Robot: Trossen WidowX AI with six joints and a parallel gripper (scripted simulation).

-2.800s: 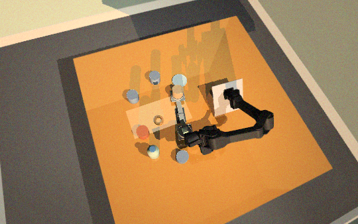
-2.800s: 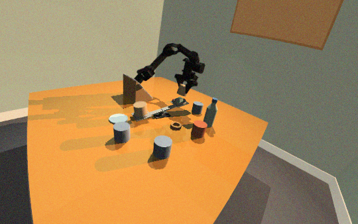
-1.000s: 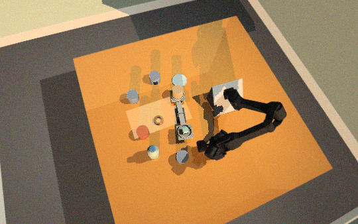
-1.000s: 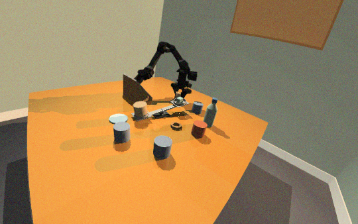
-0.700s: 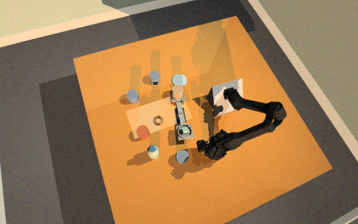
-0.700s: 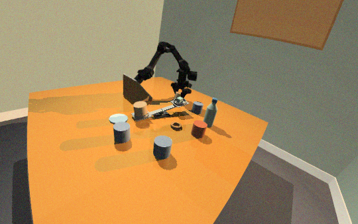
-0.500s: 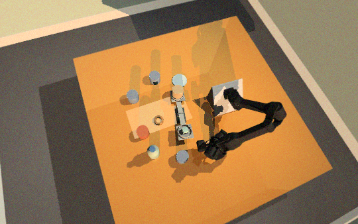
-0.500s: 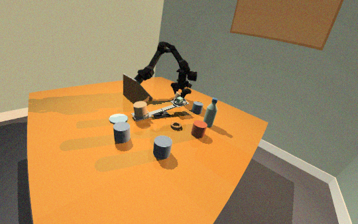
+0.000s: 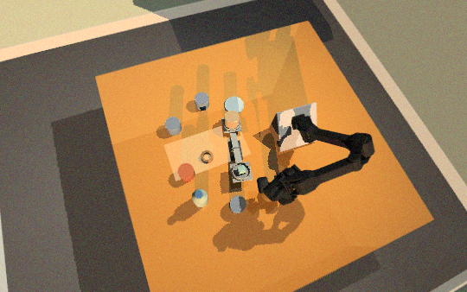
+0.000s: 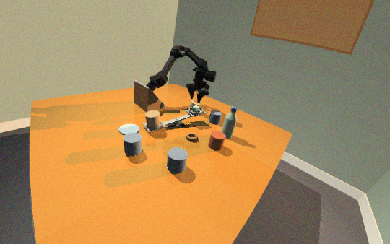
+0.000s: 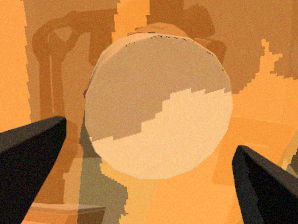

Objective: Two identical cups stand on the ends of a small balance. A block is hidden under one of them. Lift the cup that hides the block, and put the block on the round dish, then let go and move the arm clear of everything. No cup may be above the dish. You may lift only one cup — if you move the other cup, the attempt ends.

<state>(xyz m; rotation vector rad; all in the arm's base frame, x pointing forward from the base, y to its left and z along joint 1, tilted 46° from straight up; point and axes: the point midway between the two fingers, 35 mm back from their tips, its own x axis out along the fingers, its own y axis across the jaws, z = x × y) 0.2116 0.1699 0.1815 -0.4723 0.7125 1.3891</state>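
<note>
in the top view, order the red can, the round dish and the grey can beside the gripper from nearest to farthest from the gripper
1. Grey can, just left of the gripper.
2. Red can, farther left.
3. Round dish, far end beyond the balance.
</note>
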